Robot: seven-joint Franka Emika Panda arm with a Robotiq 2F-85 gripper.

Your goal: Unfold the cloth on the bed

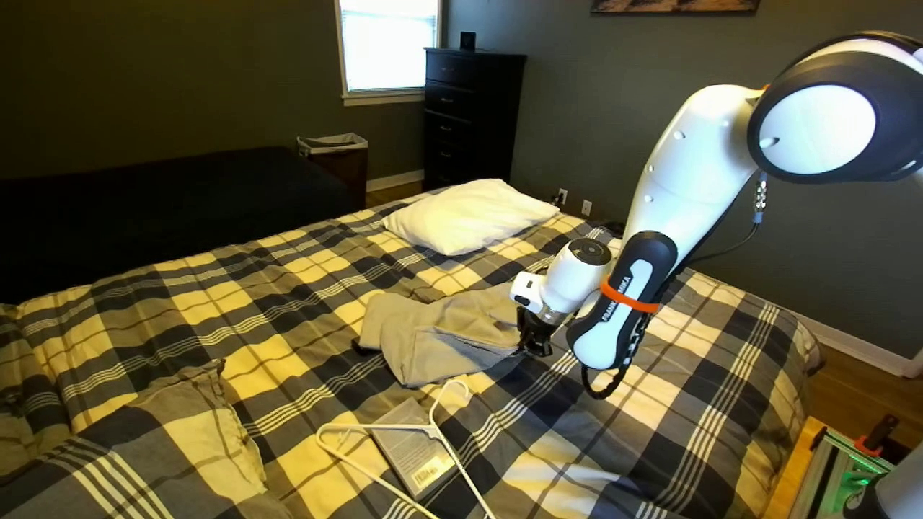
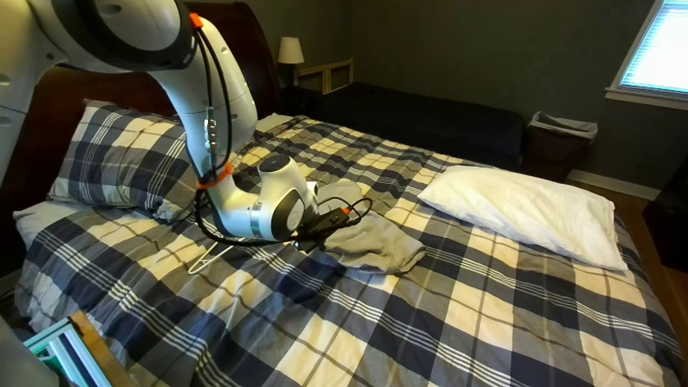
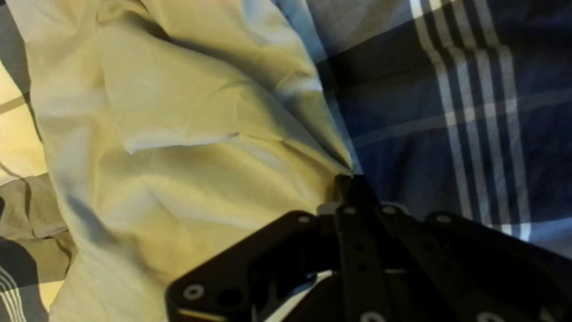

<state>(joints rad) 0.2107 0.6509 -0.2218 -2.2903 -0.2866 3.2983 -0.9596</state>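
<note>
Grey cloth (image 1: 440, 331) bunched on the plaid bed (image 2: 441, 328), and the fingers (image 3: 359, 192) have hold of it — pressed together on a pinch of its edge, material drawn to a point right at the tips! Look which way it lies: in the wrist view nearly all of it spreads away to the left of those tips, dark plaid cover (image 3: 402, 112) immediately to the right. Both exterior views agree — the bulk sits across the fingers from the arm (image 1: 692, 158), so it's the robot-side edge that's held. The long axis seems to run along that edge, not out from it, though the ends leave the wrist frame. A pull towards the open plaid should draw it out, I'd judge; whether 1 layer or 2 are caught I can't tell, and 2 could drag the whole bundle.
</note>
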